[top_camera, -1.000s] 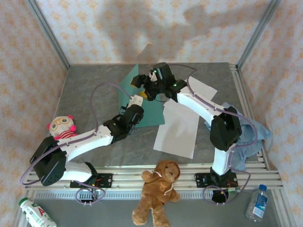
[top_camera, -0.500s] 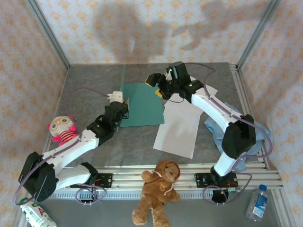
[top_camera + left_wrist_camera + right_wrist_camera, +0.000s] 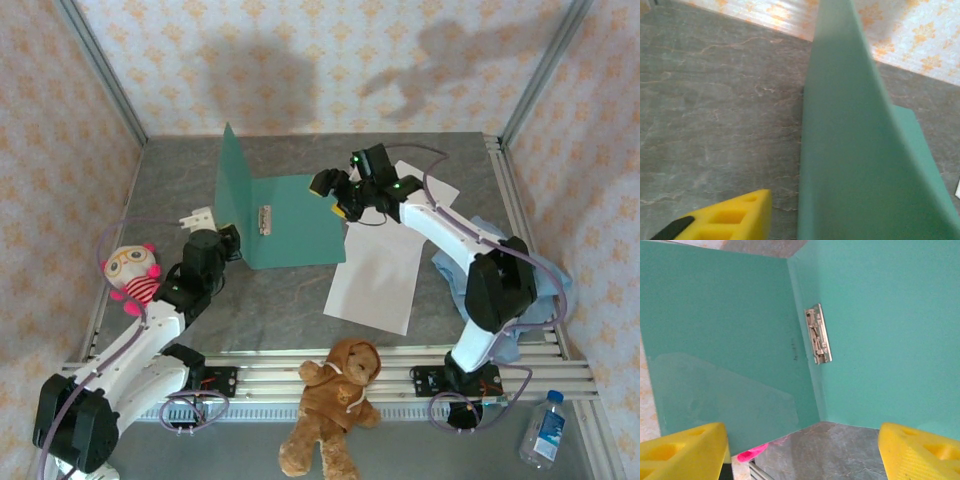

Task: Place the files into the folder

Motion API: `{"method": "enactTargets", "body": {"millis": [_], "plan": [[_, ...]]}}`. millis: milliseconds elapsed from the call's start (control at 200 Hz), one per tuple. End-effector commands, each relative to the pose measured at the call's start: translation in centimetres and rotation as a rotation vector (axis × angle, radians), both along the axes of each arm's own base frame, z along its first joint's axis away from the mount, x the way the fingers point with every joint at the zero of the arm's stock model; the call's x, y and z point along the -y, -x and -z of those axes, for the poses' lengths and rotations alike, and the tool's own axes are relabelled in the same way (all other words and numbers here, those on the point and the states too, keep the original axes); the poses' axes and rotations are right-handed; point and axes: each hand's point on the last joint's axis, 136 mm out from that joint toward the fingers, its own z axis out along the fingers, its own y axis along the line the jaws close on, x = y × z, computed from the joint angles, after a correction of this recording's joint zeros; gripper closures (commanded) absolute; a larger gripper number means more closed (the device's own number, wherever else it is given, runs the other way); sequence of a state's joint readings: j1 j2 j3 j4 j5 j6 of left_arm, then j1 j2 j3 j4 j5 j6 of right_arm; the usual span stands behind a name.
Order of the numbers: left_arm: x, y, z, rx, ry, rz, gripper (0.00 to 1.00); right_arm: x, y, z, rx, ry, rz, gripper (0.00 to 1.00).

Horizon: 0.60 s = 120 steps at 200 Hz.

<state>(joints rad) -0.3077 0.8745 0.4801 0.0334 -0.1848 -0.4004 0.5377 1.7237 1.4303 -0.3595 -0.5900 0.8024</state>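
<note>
folder [image 3: 300, 230] is open at centre-left of the top view: one half lies flat on the grey table [image 3: 280, 305], the other cover [image 3: 232, 190] stands upright along its left side, and the metal clip [image 3: 265, 218] is on the flat half near the hinge. left gripper [image 3: 225, 242] is just lower left of the upright cover. In its wrist view one yellow finger [image 3: 725, 220] sits bottom left with bare table between it and the cover [image 3: 850, 150], so the jaws are parted and not clamping; the other finger is hidden. right gripper [image 3: 335, 200] hangs over the flat half's right edge. In its wrist view both yellow fingers [image 3: 682, 450] are far apart in the bottom corners with nothing between them, looking into the open folder [image 3: 865, 315] and clip [image 3: 818, 334]. files [image 3: 375, 270] are outside the folder: one white sheet is right of centre, its upper left corner up against the flat half's right edge, overlap unclear. The second sheet [image 3: 432, 185] is upper right, partly under the right arm. Blue cloth [image 3: 535, 290] lies at right.
</note>
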Motion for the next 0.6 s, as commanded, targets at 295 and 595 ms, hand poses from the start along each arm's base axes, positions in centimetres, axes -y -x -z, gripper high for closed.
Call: {"method": "enactTargets", "body": {"millis": [295, 595], "plan": [[-5.6, 2.4, 1.4, -0.157, -0.023, -0.192, 0.18, -0.2, -1.2, 5.3, -0.039, 0.091, -0.013, 0.21], [-7.7, 3.4, 2.7, -0.275, -0.017, -0.282, 0.14, -1.5, -2.9, 8.6, -0.076, 0.117, -0.038, 0.21]]}}
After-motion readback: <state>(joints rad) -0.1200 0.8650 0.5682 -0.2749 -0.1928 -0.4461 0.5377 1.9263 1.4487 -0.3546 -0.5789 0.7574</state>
